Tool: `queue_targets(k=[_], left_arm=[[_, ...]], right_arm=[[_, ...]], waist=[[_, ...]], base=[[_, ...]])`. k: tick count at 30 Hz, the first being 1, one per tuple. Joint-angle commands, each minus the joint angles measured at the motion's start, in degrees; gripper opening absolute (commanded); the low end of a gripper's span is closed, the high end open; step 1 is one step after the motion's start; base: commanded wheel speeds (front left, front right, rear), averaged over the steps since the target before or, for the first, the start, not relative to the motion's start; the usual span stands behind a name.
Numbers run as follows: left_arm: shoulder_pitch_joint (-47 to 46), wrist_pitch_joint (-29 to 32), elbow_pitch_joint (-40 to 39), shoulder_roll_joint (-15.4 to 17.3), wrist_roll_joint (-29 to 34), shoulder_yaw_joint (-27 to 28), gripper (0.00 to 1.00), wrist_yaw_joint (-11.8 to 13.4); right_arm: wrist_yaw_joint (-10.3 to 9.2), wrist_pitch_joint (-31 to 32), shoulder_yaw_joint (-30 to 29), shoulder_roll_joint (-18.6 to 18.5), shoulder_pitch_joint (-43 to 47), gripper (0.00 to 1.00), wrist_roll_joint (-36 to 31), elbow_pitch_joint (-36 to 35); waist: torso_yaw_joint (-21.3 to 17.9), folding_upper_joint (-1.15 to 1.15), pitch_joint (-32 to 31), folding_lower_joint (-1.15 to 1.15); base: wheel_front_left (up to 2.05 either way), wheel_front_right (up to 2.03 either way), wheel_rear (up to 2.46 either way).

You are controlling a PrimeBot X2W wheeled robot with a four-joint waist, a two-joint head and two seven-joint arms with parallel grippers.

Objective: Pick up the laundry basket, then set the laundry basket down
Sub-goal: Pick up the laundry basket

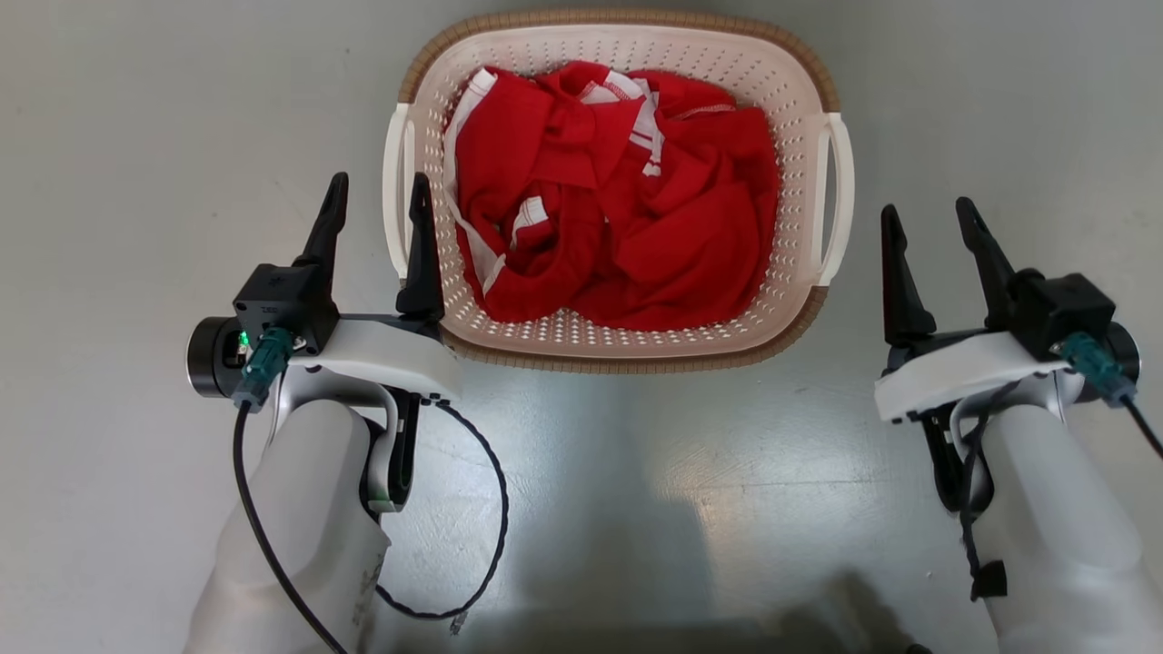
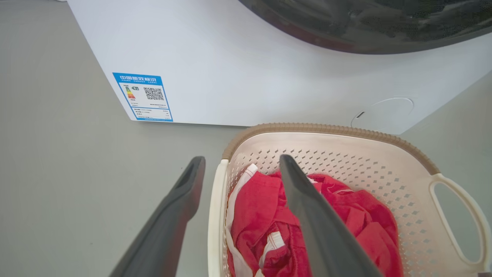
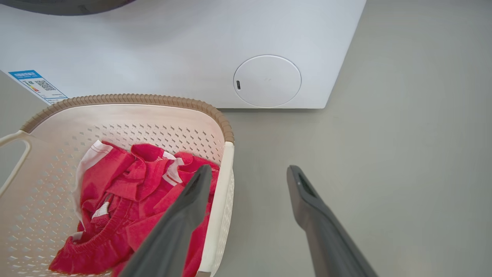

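The laundry basket (image 1: 792, 173), cream with a brown rim, stands on the grey floor with a red and white garment (image 1: 636, 209) heaped in it. My left gripper (image 1: 379, 182) is open; its fingers stand on either side of the basket's left handle (image 1: 393, 195), one outside and one over the inside wall. The left wrist view shows that handle bar (image 2: 215, 200) between the fingers. My right gripper (image 1: 926, 207) is open and sits just right of the right handle (image 1: 840, 195). In the right wrist view, the white handle bar (image 3: 226, 173) shows beside the gripper's left finger.
A white washer (image 2: 230, 57) stands just behind the basket, with a blue label (image 2: 143, 97) low on its front and a round cover (image 3: 267, 80). Bare grey floor (image 1: 136, 136) lies on both sides. A loose black cable (image 1: 495, 509) hangs from my left wrist.
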Motion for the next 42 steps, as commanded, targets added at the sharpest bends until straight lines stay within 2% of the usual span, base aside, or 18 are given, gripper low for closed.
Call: queue_targets(k=[1, 21, 42], left_arm=[[0.1, -0.3, -0.8, 1.1, -0.7, 1.1, 1.0, 0.5], [-3.0, -0.3, 4.5, 1.1, -0.6, -1.0, 1.0, 1.1], [-5.0, -0.3, 5.7, 1.1, 0.0, -1.8, 1.0, 1.8]], right_arm=[[0.18, -0.8, 1.3, 0.2, 0.5, 1.0, 1.1, -0.4], [0.18, -0.8, 3.8, 0.2, -1.4, 1.0, 2.3, 0.9], [0.18, -0.8, 6.9, 0.2, -3.0, 1.0, 3.9, 1.0]], waist=[[0.0, 0.0, 0.4, 0.0], [0.1, 0.0, 4.2, 0.0], [0.1, 0.0, 8.1, 0.0]], base=[[0.0, 0.0, 0.0], [0.0, 0.0, 0.0], [0.0, 0.0, 0.0]])
